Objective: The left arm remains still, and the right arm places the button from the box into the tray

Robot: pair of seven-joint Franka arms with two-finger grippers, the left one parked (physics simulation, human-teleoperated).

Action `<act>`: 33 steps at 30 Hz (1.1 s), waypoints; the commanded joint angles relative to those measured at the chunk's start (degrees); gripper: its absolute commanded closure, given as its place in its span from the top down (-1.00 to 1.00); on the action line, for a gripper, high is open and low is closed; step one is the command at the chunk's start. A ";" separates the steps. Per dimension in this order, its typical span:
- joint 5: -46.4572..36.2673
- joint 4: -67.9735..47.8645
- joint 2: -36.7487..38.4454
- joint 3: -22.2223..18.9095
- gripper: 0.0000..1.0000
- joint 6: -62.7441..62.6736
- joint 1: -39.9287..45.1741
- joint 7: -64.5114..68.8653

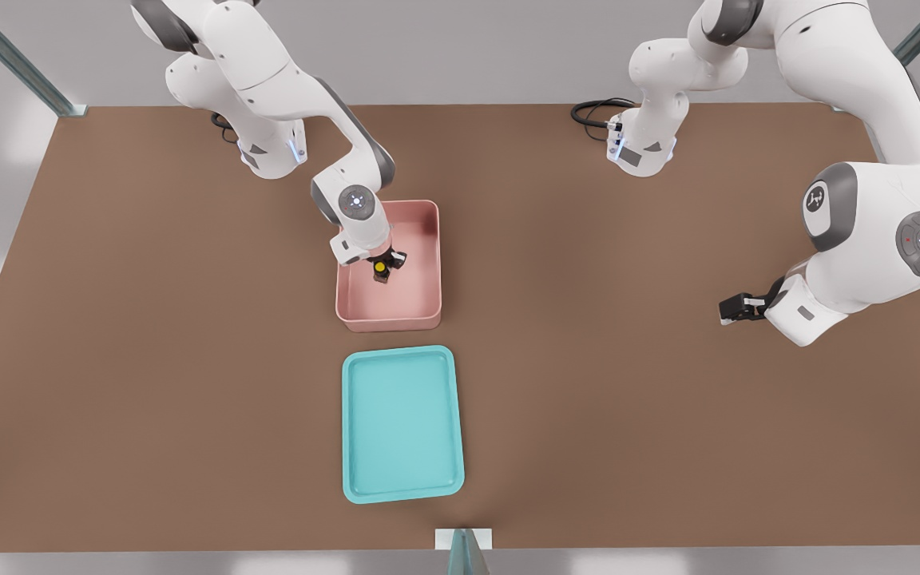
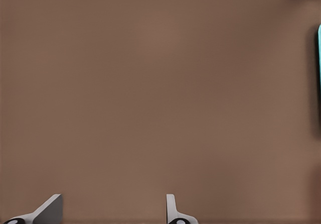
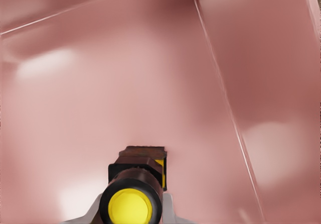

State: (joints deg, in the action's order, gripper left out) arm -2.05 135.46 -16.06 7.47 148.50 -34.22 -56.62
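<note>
front view: i have the right arm (image 1: 268, 76) reaching down into the box (image 1: 426, 275), which sits toward the front view's left of centre on the brown table (image 1: 668, 399). my gripper (image 1: 384, 262) is low inside the pink walls, and the button (image 1: 380, 269) shows as a yellow dot on a dark body right at its tip. the tray (image 1: 364, 479) lies just beside the box, nearer the camera, with nothing in it. so the reach is done; the lift, the carry across and the drop are all left.

left wrist view: only bare table here, plus a thin turquoise sliver of the tray (image 2: 319, 73) at the edge. nothing useful for progress.

right wrist view: the button (image 3: 133, 199) fills the near field, yellow cap facing the camera, dark block behind it, with the pink floor of the box (image 3: 125, 83) all around. 2 pale fingers (image 3: 168, 211) sit snug on either side of the body, so i judge the gripper clenched on the button. i can't tell if it is off the floor yet. i'd put the task at the grasp stage, roughly a third through.
</note>
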 commanded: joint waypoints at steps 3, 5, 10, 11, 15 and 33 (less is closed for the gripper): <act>0.03 -0.02 0.50 -0.09 -0.06 -0.76 0.03 -0.69; 0.03 -0.29 1.82 -0.17 -0.06 -2.52 0.12 -0.69; -0.06 -0.64 6.04 -0.53 -0.05 -6.30 0.12 -0.69; -0.14 -1.07 7.18 -0.61 -0.04 -7.00 0.12 -0.69; -0.32 -5.12 9.73 -1.93 -0.03 -11.13 0.12 -0.87; 3.11 -44.40 -10.74 -3.60 -0.03 -24.40 12.51 -0.34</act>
State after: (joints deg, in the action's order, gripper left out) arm -0.01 93.08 -25.42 3.89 128.69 -22.00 -56.51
